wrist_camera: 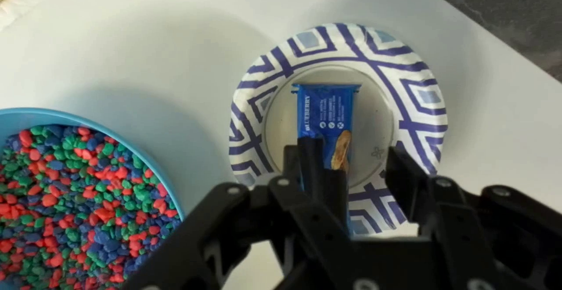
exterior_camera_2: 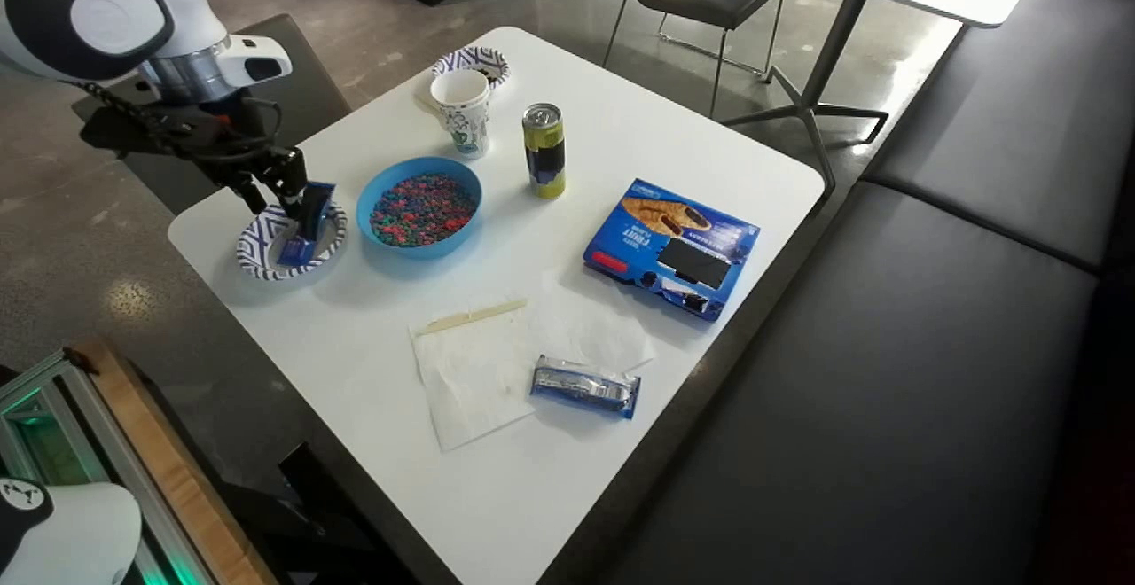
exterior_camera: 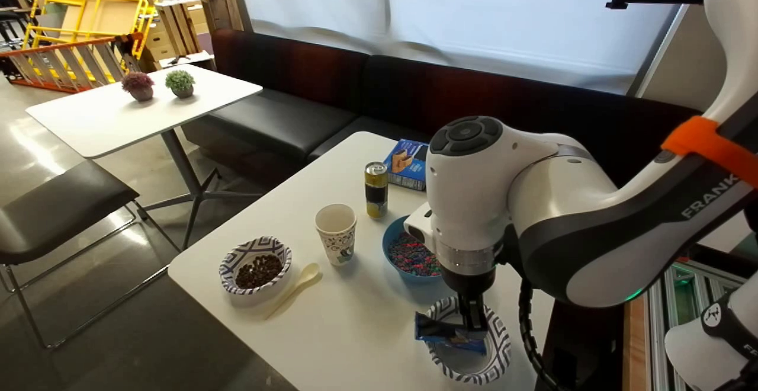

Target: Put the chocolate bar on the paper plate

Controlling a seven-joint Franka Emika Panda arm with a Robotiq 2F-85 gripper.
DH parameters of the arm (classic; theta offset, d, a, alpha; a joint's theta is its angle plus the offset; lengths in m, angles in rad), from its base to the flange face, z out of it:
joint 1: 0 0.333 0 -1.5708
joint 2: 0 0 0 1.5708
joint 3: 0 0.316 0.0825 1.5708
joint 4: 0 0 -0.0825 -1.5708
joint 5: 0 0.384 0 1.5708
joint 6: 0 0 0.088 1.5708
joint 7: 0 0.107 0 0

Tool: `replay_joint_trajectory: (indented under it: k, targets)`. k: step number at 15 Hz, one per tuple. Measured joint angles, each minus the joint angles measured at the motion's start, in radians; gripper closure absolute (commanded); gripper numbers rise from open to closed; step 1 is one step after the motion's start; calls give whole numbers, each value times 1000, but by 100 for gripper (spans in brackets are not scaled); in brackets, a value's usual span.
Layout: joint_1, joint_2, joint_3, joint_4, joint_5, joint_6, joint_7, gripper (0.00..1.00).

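The chocolate bar, in a blue wrapper with white print, lies over the paper plate, whose white rim carries dark stripes. In an exterior view one end of the bar reaches across the plate's rim. My gripper is over the plate with its jaws apart. One finger covers part of the bar in the wrist view; whether it touches the wrapper I cannot tell. A gap separates the opposite finger from the bar. The bar's near end is hidden behind the gripper.
Beside the plate stands a blue bowl of coloured pebbles. Farther off are a can, a paper cup, a striped bowl with brown pieces, a spoon, a blue box and a silver-blue packet by napkins.
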Motion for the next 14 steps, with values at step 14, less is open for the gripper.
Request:
replay_joint_trajectory:
  k: [14]
  targets:
    - [4,-205,8,5,171,-101,22,0]
